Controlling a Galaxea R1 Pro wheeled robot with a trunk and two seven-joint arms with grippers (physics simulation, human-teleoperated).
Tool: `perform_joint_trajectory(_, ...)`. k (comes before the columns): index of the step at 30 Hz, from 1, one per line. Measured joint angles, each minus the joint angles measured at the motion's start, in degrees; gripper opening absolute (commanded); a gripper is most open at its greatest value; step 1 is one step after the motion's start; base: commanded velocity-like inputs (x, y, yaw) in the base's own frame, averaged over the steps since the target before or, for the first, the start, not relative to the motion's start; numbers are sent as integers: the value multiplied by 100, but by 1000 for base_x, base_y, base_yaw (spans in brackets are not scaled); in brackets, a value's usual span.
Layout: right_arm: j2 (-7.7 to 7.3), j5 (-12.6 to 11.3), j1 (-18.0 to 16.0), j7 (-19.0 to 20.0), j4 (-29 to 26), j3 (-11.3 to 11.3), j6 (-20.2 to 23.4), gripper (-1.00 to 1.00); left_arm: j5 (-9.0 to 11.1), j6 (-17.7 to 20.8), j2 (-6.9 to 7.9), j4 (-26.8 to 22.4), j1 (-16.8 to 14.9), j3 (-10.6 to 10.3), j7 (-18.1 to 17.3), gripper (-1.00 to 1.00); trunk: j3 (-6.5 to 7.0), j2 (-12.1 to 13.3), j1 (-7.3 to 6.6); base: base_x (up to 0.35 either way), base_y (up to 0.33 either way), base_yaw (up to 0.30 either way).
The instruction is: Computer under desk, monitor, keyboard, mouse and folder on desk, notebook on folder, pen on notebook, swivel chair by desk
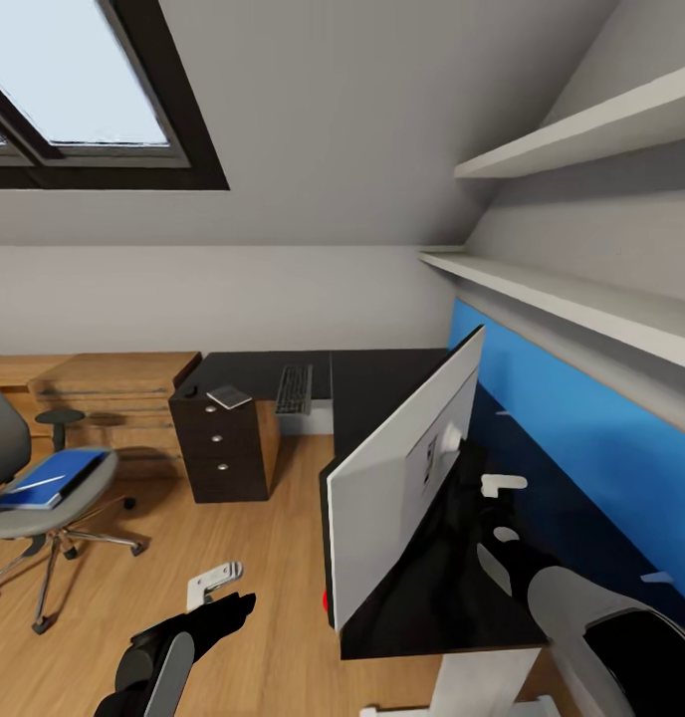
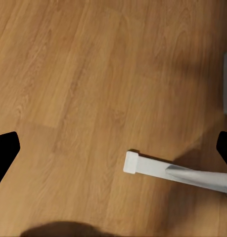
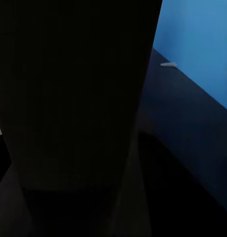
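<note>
The wide flat monitor (image 1: 402,478), white-backed, is seen standing on the glossy black L-shaped desk (image 1: 382,393) before its blue back panel (image 1: 581,448). The right gripper (image 1: 502,508) is placed behind the monitor, just beside its back; whether its black fingers are released or clenched cannot be told, since the right wrist view is nearly black. The left gripper (image 1: 215,586) is held low over the wood floor (image 2: 83,74), its jaws apart and grasping nothing. Further along the desk lie the slim grey keyboard (image 1: 294,388) and a thin grey notebook (image 1: 229,397). The bright-blue folder (image 1: 56,478) rests on the grey swivel chair (image 1: 44,498), a slim white pen (image 1: 39,485) apparently upon it.
</note>
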Motion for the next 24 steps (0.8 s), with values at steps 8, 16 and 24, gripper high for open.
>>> perform_joint_trajectory(8,0,-7,-1,-49,19,-7,-18,-100,0,3,0,3,0,0,0,100,0,0,2,241,-5,0)
perform_joint_trajectory(16,-1,-6,0,-50,16,-8,-13,-100,0,5,0,1,0,0,0,100,0,0,2,38,0,0)
perform_joint_trajectory(24,0,-7,-1,-50,20,-8,-18,-100,0,-2,0,0,0,0,0,100,0,0,0,224,-1,0)
